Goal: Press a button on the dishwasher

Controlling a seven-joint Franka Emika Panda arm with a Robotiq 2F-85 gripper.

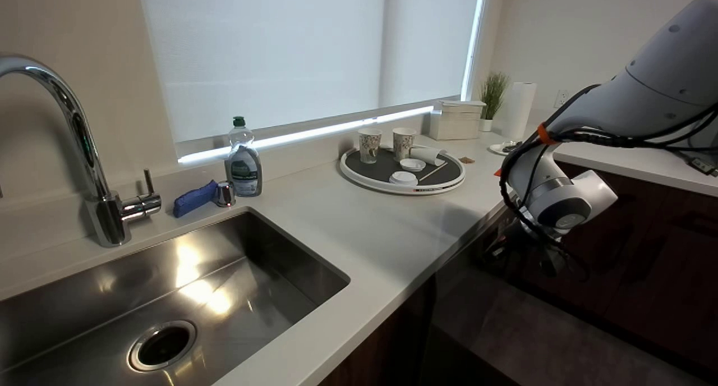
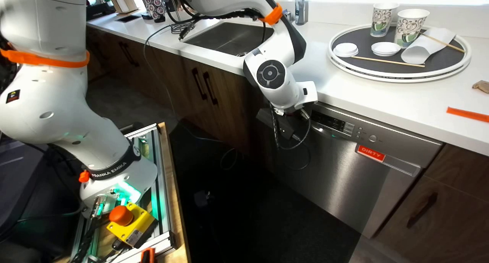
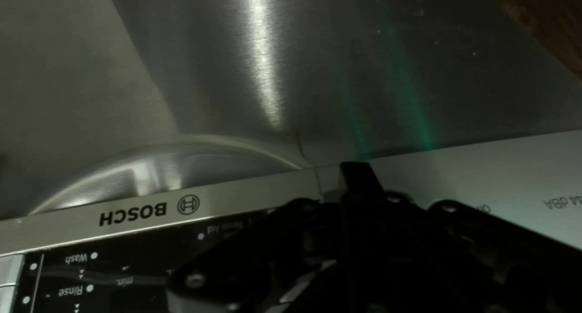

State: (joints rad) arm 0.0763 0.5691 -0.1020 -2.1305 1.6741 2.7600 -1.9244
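Note:
The dishwasher (image 2: 340, 179) is a steel-fronted appliance under the counter, with a control panel along its top. Its smooth door fills the upper wrist view (image 3: 204, 76), upside down, with the Bosch name strip and black display (image 3: 113, 276) below. Grey panel buttons (image 3: 10, 270) show at the left edge there. In an exterior view a round button (image 2: 373, 138) sits at the panel's right. My gripper (image 3: 357, 172) is shut and empty, its tip over the steel panel beside the display. I cannot tell whether it touches. The dark gripper (image 1: 498, 248) also shows below the counter edge, and its body hides the panel's left end.
The white counter (image 2: 324, 83) overhangs the panel just above my gripper. A round tray (image 2: 401, 79) with cups and lids stands on it. A sink (image 1: 247, 296) lies farther along. A red DIRTY label (image 2: 370, 153) is on the door. A cable loop hangs by the gripper.

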